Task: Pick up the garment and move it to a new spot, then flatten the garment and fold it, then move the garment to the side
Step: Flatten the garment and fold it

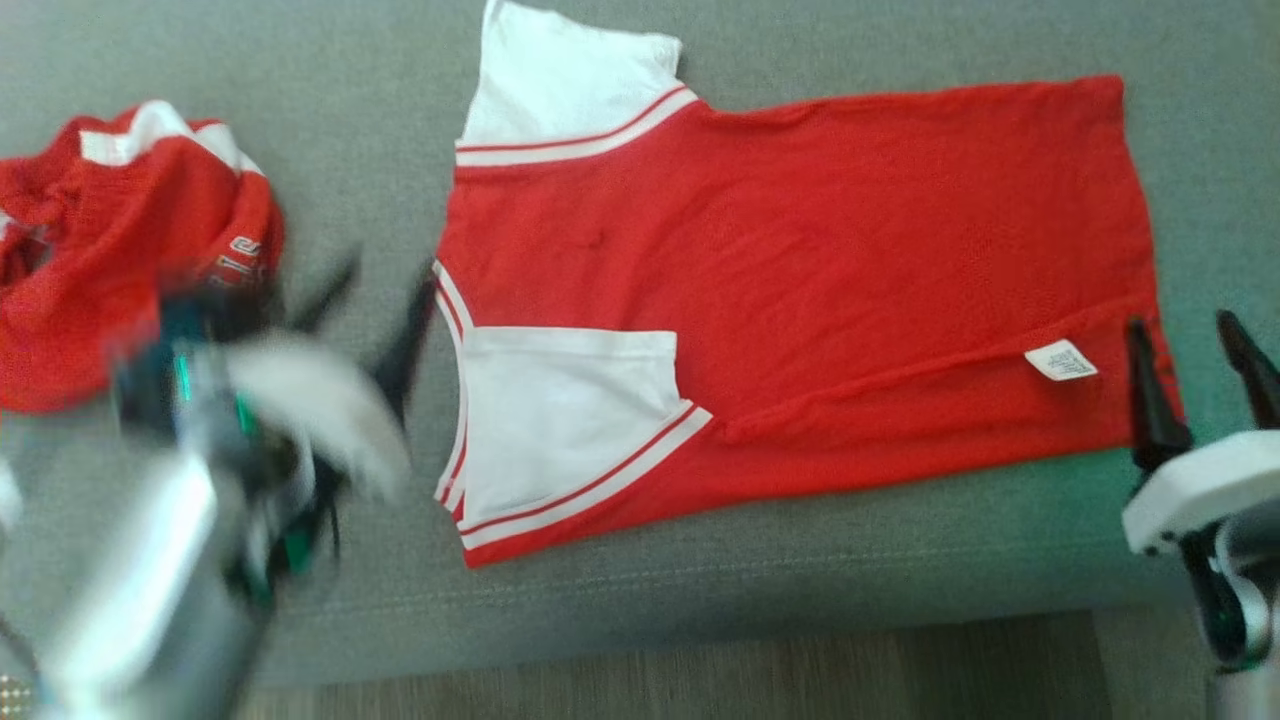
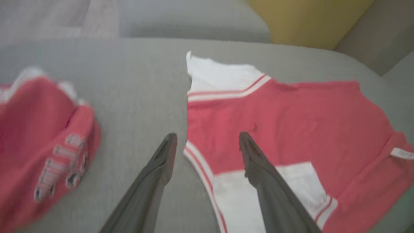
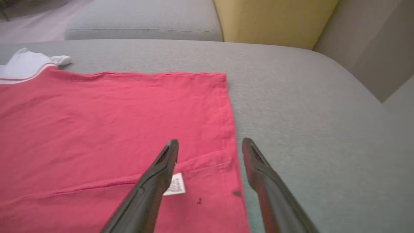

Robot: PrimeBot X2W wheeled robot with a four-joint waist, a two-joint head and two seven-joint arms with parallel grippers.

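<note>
While the left gripper (image 1: 385, 285) and right gripper (image 1: 1180, 325) gape empty, the soft, light garment (image 1: 800, 280) looks best pinched along its near edge.

Nothing here can be read with certainty. A small white tag (image 1: 1061, 360) sits near the near right corner of the flat red garment (image 1: 820, 270), and its print is too fine to make out. The crumpled red garment (image 1: 110, 280) at the left carries white block lettering (image 2: 61, 165), blurred beyond reading.
</note>
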